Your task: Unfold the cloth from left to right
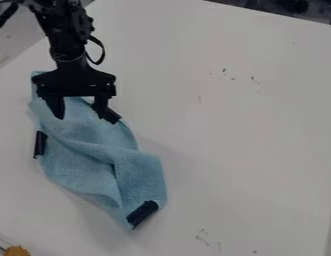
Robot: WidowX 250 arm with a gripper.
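My gripper [80, 114] hangs at the upper left, pointing down over the top part of the light blue cloth [87, 170]. Its two fingers stand wide apart, with cloth visible below and between them. The cloth lies rumpled and lengthwise on the left side, with a raised fold running down its middle toward the lower right. Black strips mark it at the left edge [40, 144], at the bottom corner [142, 214] and at the upper right edge [112, 116], this last one close beside the right fingertip. Whether the fingers touch the cloth I cannot tell.
The white table [241, 130] extends to the right of the cloth, with small dark marks on its surface. An orange-yellow object [17, 251] shows at the bottom left corner. The table's far edge runs across the top right, with dark things beyond it.
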